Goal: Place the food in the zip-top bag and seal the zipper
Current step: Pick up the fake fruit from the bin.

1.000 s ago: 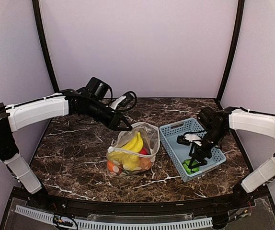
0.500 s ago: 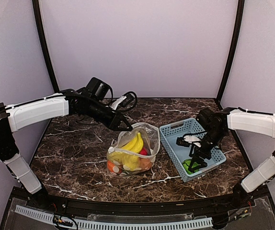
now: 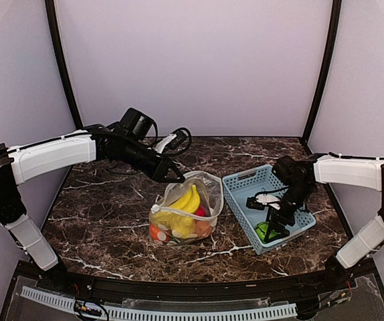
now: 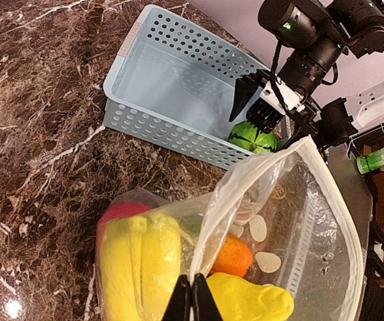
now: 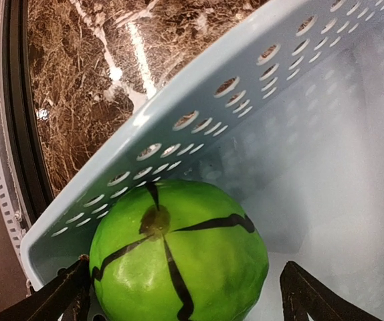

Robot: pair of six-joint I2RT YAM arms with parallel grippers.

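green round fruit [image 5: 178, 261] sits between fingers [image 5: 65, 297] of wide-open right tool [image 5: 188, 297] while left tool [image 4: 192, 297] pinches the bag [image 4: 312, 221]

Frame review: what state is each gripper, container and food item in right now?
left gripper: shut on the zip-top bag mouth edge.
right gripper: open, straddling the green round piece.
zip-top bag: open, partly filled.
zipper: unsealed.
bananas: inside bag.
orange ball: inside bag.
green round piece: lying in the basket, not bagged.
basket: upright.
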